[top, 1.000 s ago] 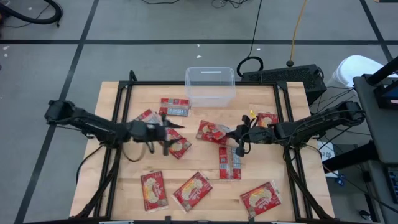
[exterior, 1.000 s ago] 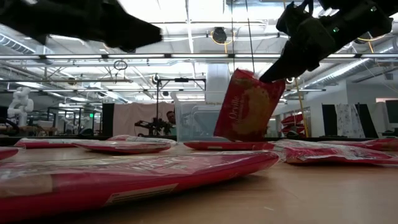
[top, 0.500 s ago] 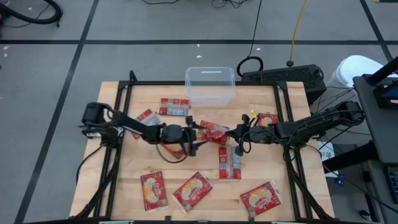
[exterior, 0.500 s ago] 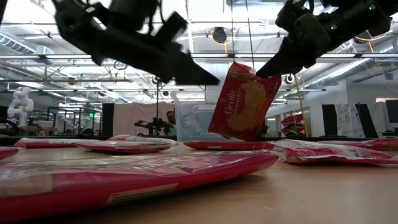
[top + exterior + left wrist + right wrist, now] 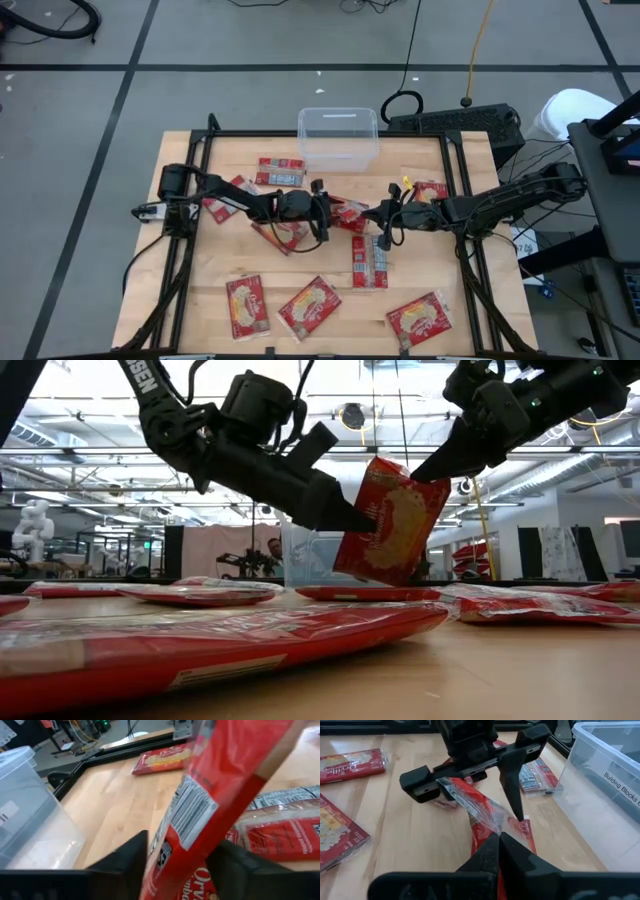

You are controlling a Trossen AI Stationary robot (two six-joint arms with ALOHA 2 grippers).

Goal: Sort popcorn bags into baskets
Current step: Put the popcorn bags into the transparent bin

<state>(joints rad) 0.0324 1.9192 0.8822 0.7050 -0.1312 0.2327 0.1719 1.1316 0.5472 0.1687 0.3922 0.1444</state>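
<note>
A red and yellow popcorn bag [image 5: 395,520] hangs in the air over the table's middle; it also shows in the high view [image 5: 352,213]. My right gripper [image 5: 380,215] is shut on its upper end. My left gripper [image 5: 335,210] is open. Its two fingers stand on either side of the bag's lower left part [image 5: 200,815], and I cannot tell whether they touch it. The clear plastic tub [image 5: 338,138] stands at the far edge, in the middle. Several other bags lie flat on the table. My right gripper pinches the bag's clear sealed upper edge [image 5: 490,822] between its two fingers [image 5: 512,851]. The fingers come from the table's right, slanting down. The bag hangs tilted below them, its lower end [image 5: 370,572] just above the bags lying on the table.
Bags lie near the tub [image 5: 280,172], at the left [image 5: 225,190], under the left arm [image 5: 285,235], at the right [image 5: 430,190], in the middle [image 5: 369,262] and along the near edge [image 5: 248,305] [image 5: 309,306] [image 5: 418,318]. A black frame edges the table.
My left gripper has swept from the table's left toward the right, up to the held bag, and its open fingers now stand about the bag. The bag has risen a little and tipped more. My right gripper has stayed shut on it.
</note>
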